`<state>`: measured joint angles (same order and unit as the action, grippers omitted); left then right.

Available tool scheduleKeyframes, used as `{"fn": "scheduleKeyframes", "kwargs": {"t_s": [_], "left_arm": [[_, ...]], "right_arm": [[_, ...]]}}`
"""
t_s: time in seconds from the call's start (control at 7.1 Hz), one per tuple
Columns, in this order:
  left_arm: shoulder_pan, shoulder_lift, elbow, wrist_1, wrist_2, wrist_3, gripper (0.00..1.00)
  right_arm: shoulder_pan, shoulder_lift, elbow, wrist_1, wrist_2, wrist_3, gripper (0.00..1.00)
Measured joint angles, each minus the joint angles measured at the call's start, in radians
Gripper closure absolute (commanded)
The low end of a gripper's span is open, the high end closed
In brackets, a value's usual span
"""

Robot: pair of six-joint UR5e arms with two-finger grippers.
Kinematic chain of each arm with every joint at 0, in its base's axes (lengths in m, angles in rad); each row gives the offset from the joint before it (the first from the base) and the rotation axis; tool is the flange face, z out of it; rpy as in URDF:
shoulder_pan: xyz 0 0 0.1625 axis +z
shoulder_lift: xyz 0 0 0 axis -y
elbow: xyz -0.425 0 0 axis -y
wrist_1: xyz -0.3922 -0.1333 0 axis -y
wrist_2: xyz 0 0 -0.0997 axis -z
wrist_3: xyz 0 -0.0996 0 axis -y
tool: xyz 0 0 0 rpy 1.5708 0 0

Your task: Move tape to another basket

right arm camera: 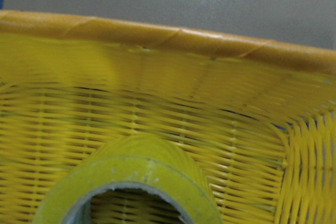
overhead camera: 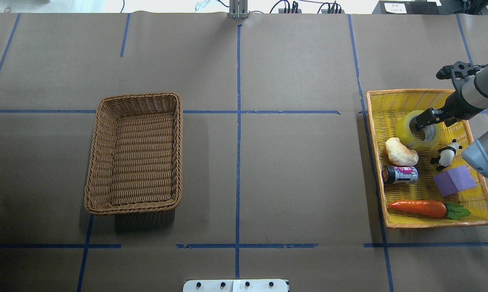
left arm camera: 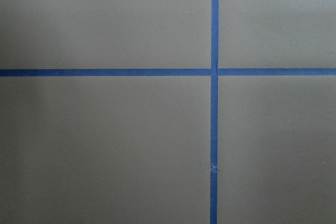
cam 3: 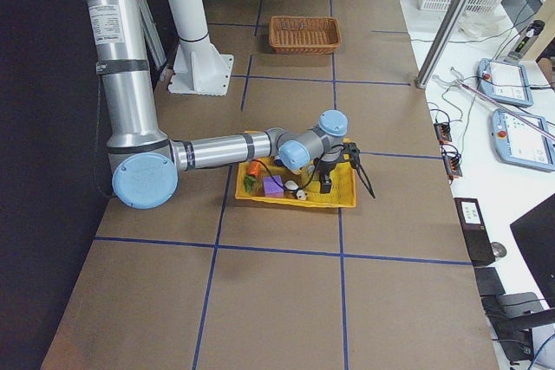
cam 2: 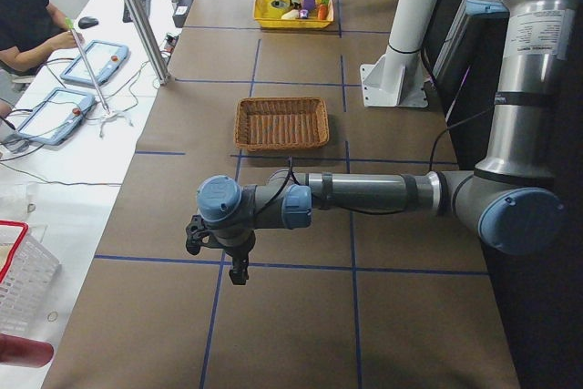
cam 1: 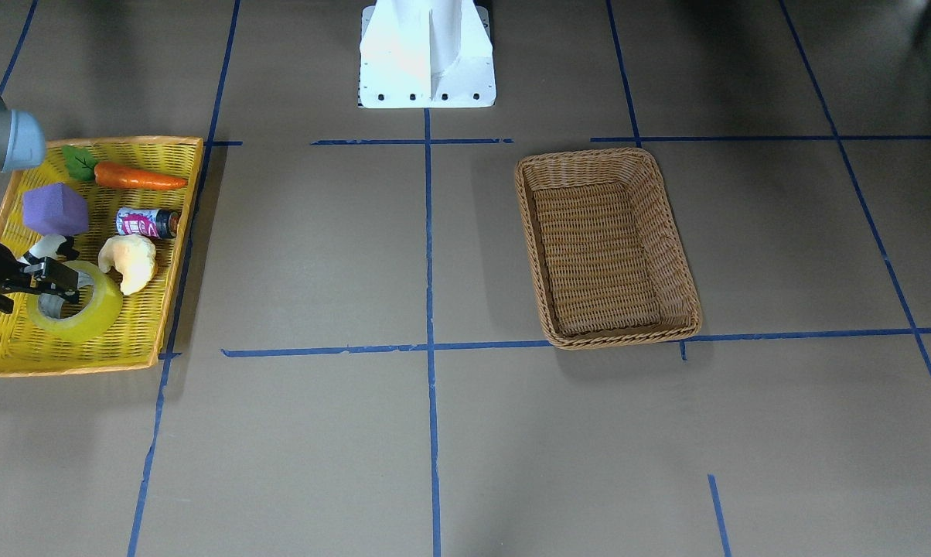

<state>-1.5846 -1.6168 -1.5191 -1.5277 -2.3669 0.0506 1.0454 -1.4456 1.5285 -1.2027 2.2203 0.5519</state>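
The yellow-green tape (cam 1: 86,317) lies flat in the yellow tray (cam 1: 144,141), at its end far from the robot's base. It also shows in the overhead view (overhead camera: 406,133) and in the right wrist view (right arm camera: 142,163). My right gripper (cam 1: 57,280) is down on the roll's rim, and its fingers look open across the wall of the ring (overhead camera: 426,118). The brown wicker basket (cam 1: 605,161) stands empty on the other half of the table (overhead camera: 138,96). My left gripper (cam 2: 219,252) hangs over bare table, far from both; I cannot tell if it is open.
The tray also holds a croissant (overhead camera: 401,152), a small can (overhead camera: 400,174), a panda figure (overhead camera: 446,153), a purple block (overhead camera: 454,180) and a carrot (overhead camera: 420,207). The white robot base (cam 1: 427,54) stands at the table's edge.
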Motion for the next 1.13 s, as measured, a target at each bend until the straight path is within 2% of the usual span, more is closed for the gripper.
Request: {"fn": "scheduleKeyframes", "kwargs": {"t_s": [0.14, 0.28, 0.42, 1.13], "left_arm": [[0.000, -0.001, -0.001, 0.000, 0.000, 0.000, 0.00], [0.000, -0.002, -0.001, 0.000, -0.001, 0.000, 0.00], [0.000, -0.004, -0.001, 0.000, -0.001, 0.000, 0.00], [0.000, -0.005, -0.006, 0.000, -0.002, 0.001, 0.00]], "right_arm": [[-0.003, 0.000, -0.007, 0.000, 0.000, 0.001, 0.53], [-0.004, 0.001, -0.011, 0.000, 0.001, 0.001, 0.96], [-0.003, 0.002, -0.011, 0.000, 0.001, -0.001, 1.00], [0.032, 0.004, 0.008, 0.001, 0.004, -0.005, 1.00]]}}
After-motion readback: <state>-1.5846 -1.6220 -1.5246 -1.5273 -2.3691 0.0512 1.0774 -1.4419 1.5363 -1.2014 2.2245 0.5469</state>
